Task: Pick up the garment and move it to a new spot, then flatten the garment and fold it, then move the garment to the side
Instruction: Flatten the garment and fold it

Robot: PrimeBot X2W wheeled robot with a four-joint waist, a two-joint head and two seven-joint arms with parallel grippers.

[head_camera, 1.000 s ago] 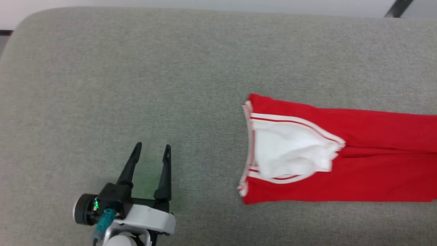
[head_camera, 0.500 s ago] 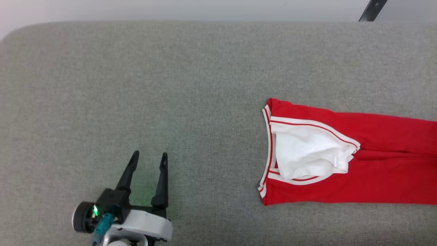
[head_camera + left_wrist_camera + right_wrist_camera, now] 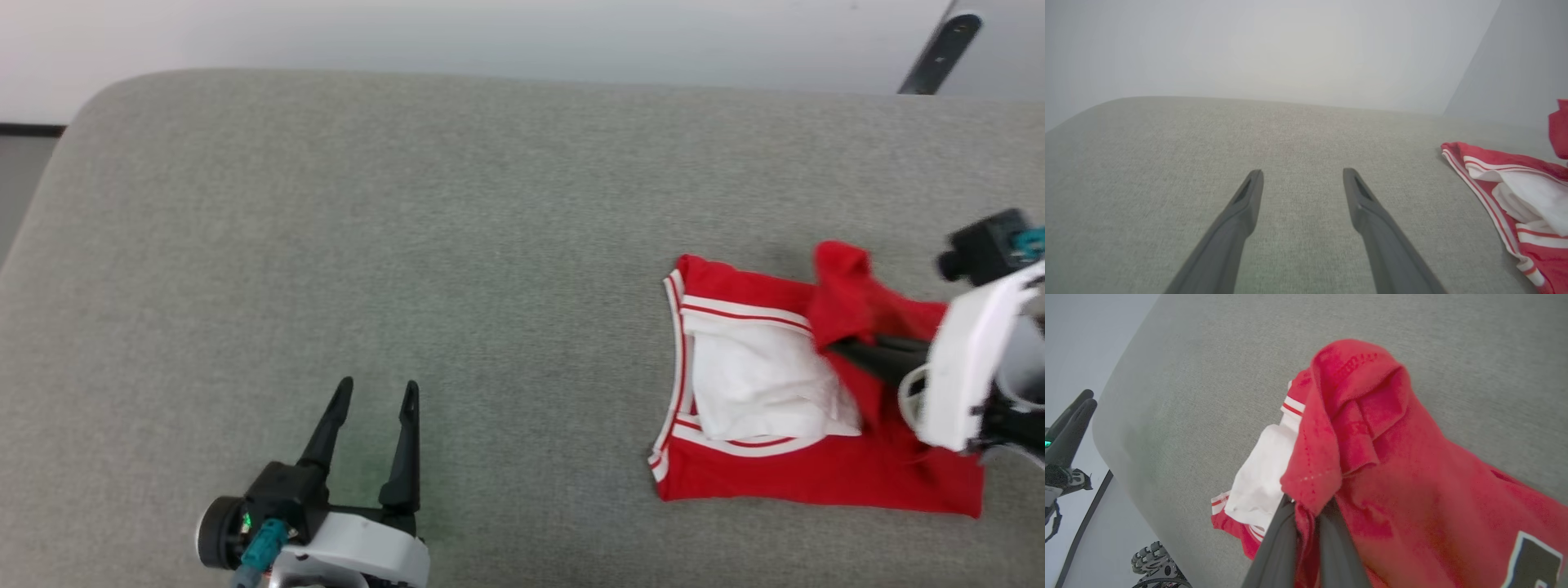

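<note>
The garment [image 3: 767, 384], a red jersey with white inner fabric and striped trim, lies at the right of the grey cushioned surface [image 3: 408, 245]. My right gripper [image 3: 841, 349] is shut on a red fold of it, which it holds lifted above the white part. In the right wrist view the red cloth [image 3: 1363, 428] drapes over the shut gripper [image 3: 1308, 506], and black lettering [image 3: 1531, 559] shows at the lower right. My left gripper [image 3: 379, 385] rests open and empty at the lower left, well apart from the garment [image 3: 1527, 196]. The left wrist view shows this gripper [image 3: 1302, 173] open over bare fabric.
The grey surface curves down at its left edge [image 3: 49, 188], with a pale wall behind. A dark bar [image 3: 939, 49] leans at the top right. Beyond the surface's edge, the right wrist view shows the left gripper [image 3: 1069, 424] and part of the robot's base [image 3: 1151, 559].
My right gripper has come into view holding the garment's red end, lifted and carried left over the rest. The garment no longer stretches out to the right. The camera has shifted; the left gripper stays open.
</note>
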